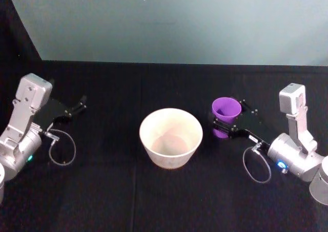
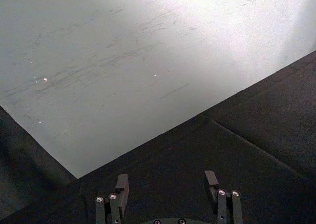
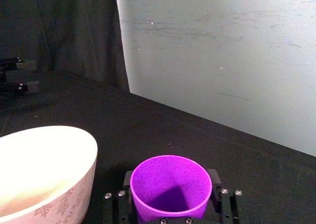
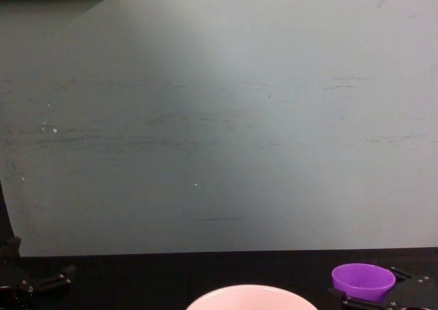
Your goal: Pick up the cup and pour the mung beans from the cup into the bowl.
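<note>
The purple cup (image 1: pixel 226 110) stands just right of the bowl (image 1: pixel 154 150), a wide pale one at the table's middle. My right gripper (image 1: pixel 229 118) is shut on the cup, one finger on each side of its body. From the right wrist the cup (image 3: pixel 170 192) sits between the fingers (image 3: pixel 224 201), and its inside shows only purple. The bowl's rim (image 3: pixel 59 132) is close beside it. No mung beans are visible in the cup or the bowl. In the chest view the cup (image 4: pixel 363 280) looks upright. My left gripper (image 1: pixel 79 108) rests open at the far left, holding nothing.
A black cloth covers the table (image 1: pixel 169 201). A pale wall (image 1: pixel 179 22) closes off the back edge. Cable loops (image 1: pixel 256 165) hang by each wrist. Bare cloth lies between the bowl and the left arm.
</note>
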Motion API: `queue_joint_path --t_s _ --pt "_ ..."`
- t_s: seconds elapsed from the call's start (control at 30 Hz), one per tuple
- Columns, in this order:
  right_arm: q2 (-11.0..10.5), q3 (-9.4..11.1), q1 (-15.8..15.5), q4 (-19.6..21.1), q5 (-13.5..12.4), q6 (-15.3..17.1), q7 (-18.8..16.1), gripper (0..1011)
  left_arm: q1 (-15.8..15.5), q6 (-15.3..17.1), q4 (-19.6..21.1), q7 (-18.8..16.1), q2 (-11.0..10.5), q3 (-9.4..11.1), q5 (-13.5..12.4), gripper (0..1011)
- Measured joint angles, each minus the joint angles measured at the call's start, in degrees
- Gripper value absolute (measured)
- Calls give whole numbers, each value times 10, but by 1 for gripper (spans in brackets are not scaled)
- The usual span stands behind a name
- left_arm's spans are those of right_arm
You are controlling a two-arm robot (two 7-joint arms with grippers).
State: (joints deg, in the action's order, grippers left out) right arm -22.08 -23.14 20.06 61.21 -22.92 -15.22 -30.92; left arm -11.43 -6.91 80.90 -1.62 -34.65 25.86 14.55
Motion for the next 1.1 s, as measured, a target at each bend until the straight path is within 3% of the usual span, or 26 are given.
queue_joint_path --t_s 0.2,0.47,0.7,1.1 --pt "0 0 0 0 0 0 0 794 0 0 0 0 0 0 0 1000" --pt "-1 -1 0 0 -1 0 0 762 0 0 0 0 0 0 0 1000" --pt "-20 19 -23 73 6 27 9 736 0 0 0 0 0 0 0 1000" --pt "-57 68 -61 214 -10 76 19 735 0 0 0 0 0 0 0 1000"
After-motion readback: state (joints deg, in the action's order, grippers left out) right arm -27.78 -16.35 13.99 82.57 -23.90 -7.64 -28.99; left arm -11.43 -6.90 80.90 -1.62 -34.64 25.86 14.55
